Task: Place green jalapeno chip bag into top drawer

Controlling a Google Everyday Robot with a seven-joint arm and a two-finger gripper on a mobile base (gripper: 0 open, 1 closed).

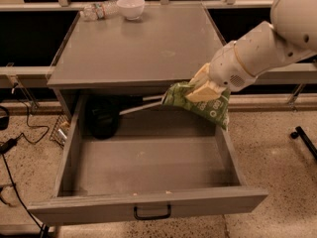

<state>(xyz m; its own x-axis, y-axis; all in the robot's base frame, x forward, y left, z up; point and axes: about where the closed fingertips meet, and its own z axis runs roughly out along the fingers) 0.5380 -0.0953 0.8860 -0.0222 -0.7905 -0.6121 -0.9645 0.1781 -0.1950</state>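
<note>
The green jalapeno chip bag (204,106) hangs in my gripper (200,89), crinkled, with white print. The gripper is shut on the bag's upper part and holds it above the back right corner of the open top drawer (148,205). The drawer is pulled out wide, grey, with a black pull handle (152,213) on its front panel. The arm comes in from the upper right, and the bag's lower end reaches over the drawer's right wall.
A grey table top (138,43) sits over the drawer, with a white bowl (131,6) and a clear plastic bottle (99,10) at its back edge. A black object (103,117) with a pale rod lies at the drawer's back left. Cables lie on the floor at left.
</note>
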